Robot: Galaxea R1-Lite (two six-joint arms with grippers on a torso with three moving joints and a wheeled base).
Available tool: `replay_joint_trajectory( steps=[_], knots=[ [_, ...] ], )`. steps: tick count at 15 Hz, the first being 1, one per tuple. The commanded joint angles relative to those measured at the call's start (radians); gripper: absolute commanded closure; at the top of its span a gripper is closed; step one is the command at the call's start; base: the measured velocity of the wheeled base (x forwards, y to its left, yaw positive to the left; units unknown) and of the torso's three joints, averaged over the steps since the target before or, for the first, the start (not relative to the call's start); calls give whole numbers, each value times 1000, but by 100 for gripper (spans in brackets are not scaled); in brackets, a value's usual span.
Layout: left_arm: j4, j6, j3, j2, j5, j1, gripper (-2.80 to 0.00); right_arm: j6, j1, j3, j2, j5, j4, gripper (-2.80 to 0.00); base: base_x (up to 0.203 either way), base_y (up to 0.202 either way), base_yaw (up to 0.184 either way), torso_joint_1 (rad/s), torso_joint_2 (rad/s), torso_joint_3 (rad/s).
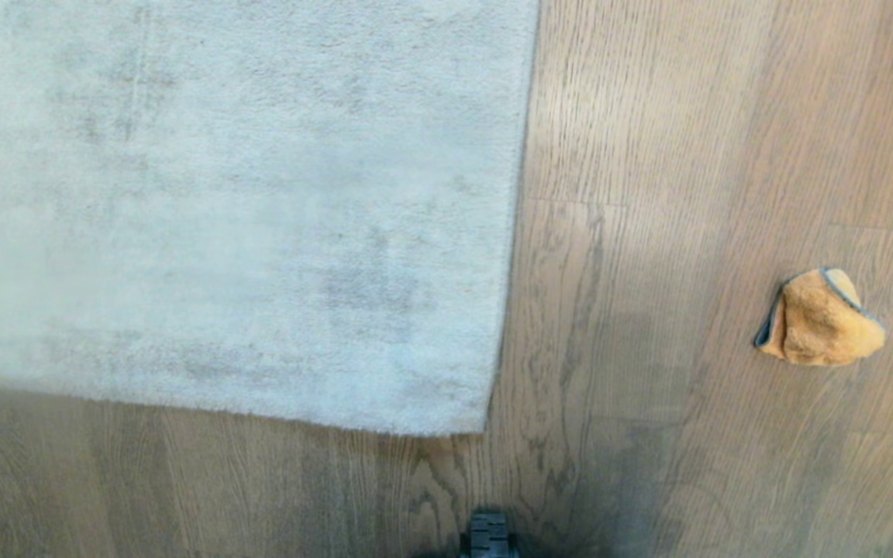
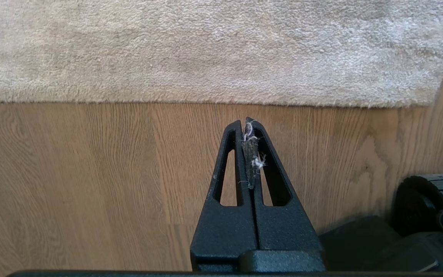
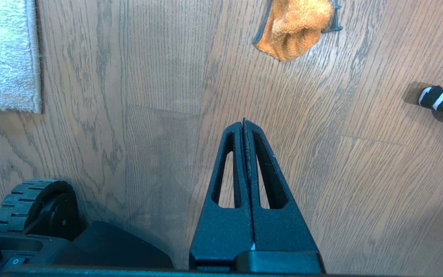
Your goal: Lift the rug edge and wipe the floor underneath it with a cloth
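The pale grey-beige rug (image 1: pixel 245 209) lies flat on the brown wood-grain floor (image 1: pixel 648 232), its near rug edge (image 1: pixel 260 415) and right corner (image 1: pixel 477 426) down on the planks. The orange cloth (image 1: pixel 820 318) with grey trim lies crumpled on the floor at the right, apart from the rug. Neither gripper shows in the head view. My left gripper (image 2: pixel 245 122) is shut, only bits of lint between its tips, hanging above bare floor a short way from the rug edge (image 2: pixel 206 100). My right gripper (image 3: pixel 243 121) is shut and empty, well short of the cloth (image 3: pixel 294 27).
My base's black wheel (image 1: pixel 488 536) pokes in at the head view's bottom edge, and also shows beside each arm (image 2: pixel 433 204) (image 3: pixel 37 204). A black rod with white stripes (image 3: pixel 442 100) lies on the floor to the right of the cloth.
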Motion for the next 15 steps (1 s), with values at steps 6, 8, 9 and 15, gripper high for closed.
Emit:
replay_joint_trajectory(
  steps=[6,8,9,15],
  knots=[
    [2,-30,0,-3,1,0,0,0,0,0,1,0,-1,0,0,0,0,0,0,0],
    [2,-30,0,-3,1,0,0,0,0,0,1,0,-1,0,0,0,0,0,0,0],
    [2,-30,0,-3,1,0,0,0,0,0,1,0,-1,0,0,0,0,0,0,0],
    [2,-29,0,-3,-7,0,0,0,0,0,1,0,-1,0,0,0,0,0,0,0]
  ],
)
